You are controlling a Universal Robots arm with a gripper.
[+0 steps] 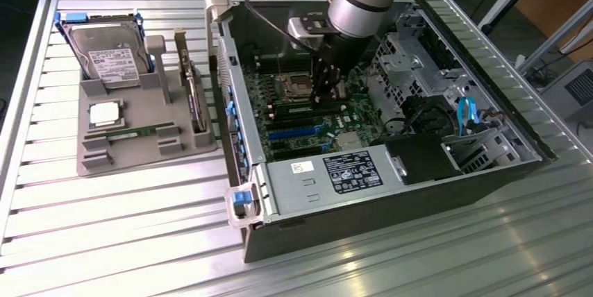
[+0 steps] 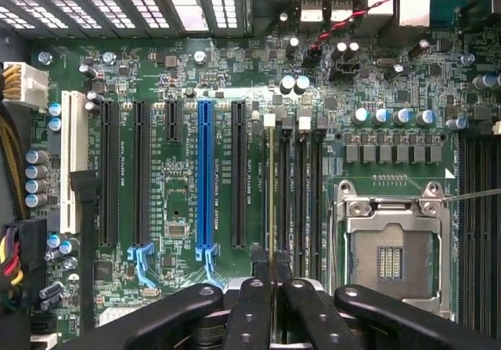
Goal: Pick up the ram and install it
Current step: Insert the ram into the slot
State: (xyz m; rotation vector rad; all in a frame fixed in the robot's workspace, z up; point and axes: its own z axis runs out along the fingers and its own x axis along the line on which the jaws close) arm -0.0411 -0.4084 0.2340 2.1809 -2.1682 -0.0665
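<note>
Black linkages of our gripper [image 2: 272, 283] crowded the wrist view, its inner fingers [image 2: 252, 303] pressed together on the ram [image 2: 271, 201], which we saw edge-on as a thin line running away from the fingertips. We judged the stick light, stiff and fragile, best pinched across its flat faces near mid-length, clear of the gold contacts. It stood directly beneath the pincer, aligned along the first memory slot [image 2: 272, 131] beside the empty processor socket [image 2: 389, 257] on the motherboard [image 2: 156, 92]. In the exterior view the arm reached down into the open computer case [image 1: 389, 193]. A second green stick [image 1: 130, 132] lay on the grey holder [image 1: 190, 146] outside.
</note>
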